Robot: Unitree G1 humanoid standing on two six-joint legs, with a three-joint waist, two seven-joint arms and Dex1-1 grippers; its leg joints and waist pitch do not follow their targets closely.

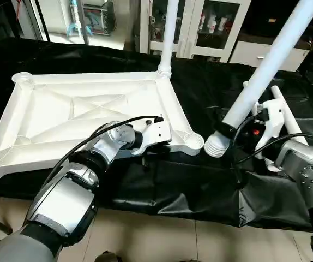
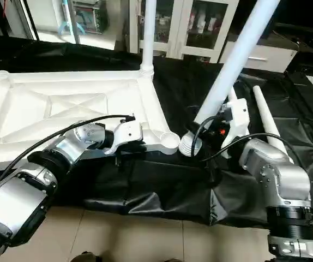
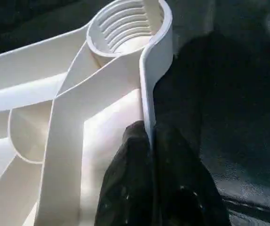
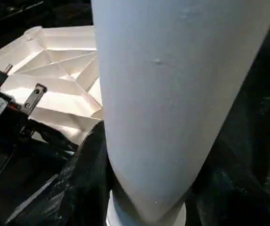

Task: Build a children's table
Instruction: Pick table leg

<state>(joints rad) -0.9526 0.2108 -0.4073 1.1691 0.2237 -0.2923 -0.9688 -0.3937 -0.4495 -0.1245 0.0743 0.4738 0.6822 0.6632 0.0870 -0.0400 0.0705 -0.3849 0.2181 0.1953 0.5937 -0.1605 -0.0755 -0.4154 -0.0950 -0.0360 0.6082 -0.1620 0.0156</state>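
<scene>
One leg (image 1: 169, 33) seated at tabletop's (image 1: 85, 109) 1 o'clock; left claw (image 3: 146, 155) pinches rim, right claw (image 1: 227, 134) grips second leg (image 1: 271, 60), unseated.

Workshop room behind a black-draped work table

The black cloth (image 1: 200, 185) covers the work table and hangs in creased folds over its near edge, below both grippers. Under it lies a pale tiled floor (image 1: 162, 240). Beyond the table, well past the hands, stand white glass-door cabinets (image 1: 211, 27) holding small items, a low white drawer unit (image 1: 254, 54) and, further left, a cluttered shelf (image 1: 94, 16).
</scene>
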